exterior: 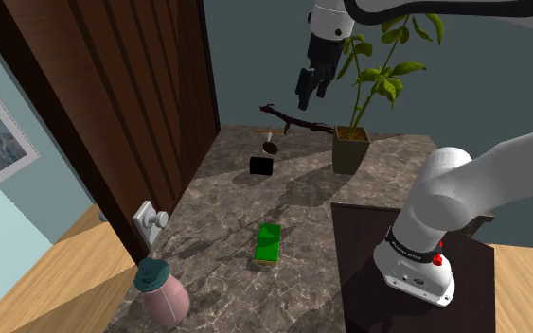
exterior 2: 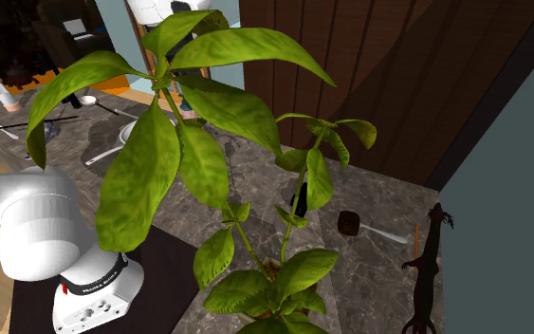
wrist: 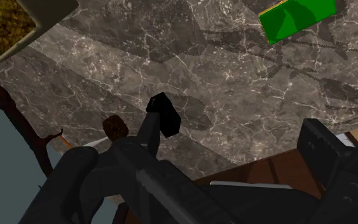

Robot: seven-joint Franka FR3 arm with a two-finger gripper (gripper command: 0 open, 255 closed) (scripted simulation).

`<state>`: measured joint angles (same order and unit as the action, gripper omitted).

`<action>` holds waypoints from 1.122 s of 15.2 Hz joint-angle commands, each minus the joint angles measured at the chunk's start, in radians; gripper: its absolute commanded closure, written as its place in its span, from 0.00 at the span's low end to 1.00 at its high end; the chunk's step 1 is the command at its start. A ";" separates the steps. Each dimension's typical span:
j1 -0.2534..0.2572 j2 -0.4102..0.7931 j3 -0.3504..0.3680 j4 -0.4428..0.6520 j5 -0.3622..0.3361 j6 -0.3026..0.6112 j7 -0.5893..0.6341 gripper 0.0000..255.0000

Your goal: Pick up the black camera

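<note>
The black camera [exterior: 261, 166] is a small dark block on the marble counter [exterior: 302, 227], near its far end. My gripper [exterior: 309, 96] hangs high above it, slightly toward the shoulder view's right, open with nothing between its fingers. In the wrist view the camera [wrist: 165, 114] lies far below, just past the tip of one finger [wrist: 139, 172], while the other finger [wrist: 323, 149] stands well apart; the gripper [wrist: 234, 135] is empty. In the second exterior view leaves cover most of the camera [exterior 2: 299, 201].
A brown-headed spoon [exterior: 271, 148] lies just behind the camera. A potted plant [exterior: 349, 149] stands to the shoulder view's right of it, and a dark lizard figure [exterior: 293, 121] lies at the back edge. A green box [exterior: 269, 241] sits mid-counter; a pink bottle [exterior: 163, 295] is near the front.
</note>
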<state>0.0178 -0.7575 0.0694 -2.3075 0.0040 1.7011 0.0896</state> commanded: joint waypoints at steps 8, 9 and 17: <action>-0.007 0.164 -0.068 -0.063 -0.024 0.197 -0.115 0.00; -0.007 0.192 -0.077 -0.066 -0.026 0.224 -0.131 0.00; -0.009 0.453 -0.144 -0.044 -0.026 0.427 -0.264 0.00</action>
<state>0.0090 -0.3413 -0.0656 -2.3617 -0.0233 2.1056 -0.1551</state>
